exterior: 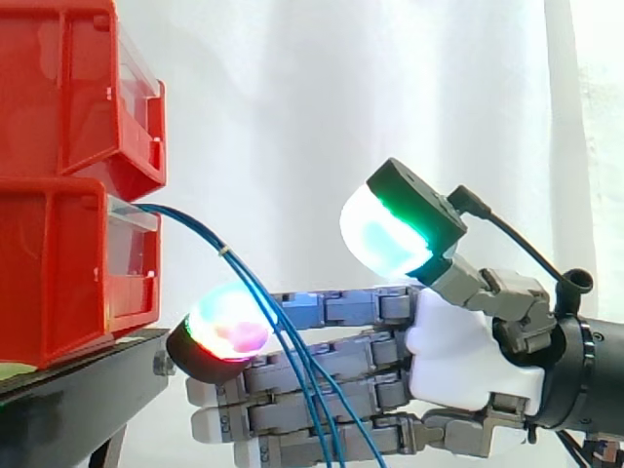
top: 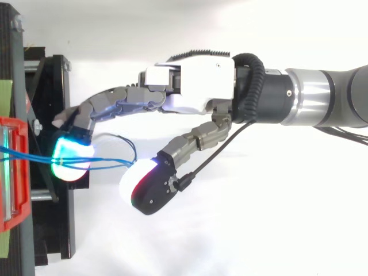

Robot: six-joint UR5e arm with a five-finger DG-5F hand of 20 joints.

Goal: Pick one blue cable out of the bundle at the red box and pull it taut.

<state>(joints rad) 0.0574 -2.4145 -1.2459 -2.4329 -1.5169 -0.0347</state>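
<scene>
Because the blue cables (exterior: 224, 252) droop from the red box (exterior: 68, 263) down across the thumb side of the hand (exterior: 458, 351), one seems within reach; the straight fingers (exterior: 341, 307) and raised thumb (exterior: 390, 234) stand apart, clamped on nothing.

The hand (top: 195, 86) stretches its fingers (top: 115, 103) toward the red box (top: 18, 184), 1 glowing fingertip (top: 72, 161) overlapping the blue cables (top: 112, 165), thumb (top: 190, 141) apart.
</scene>
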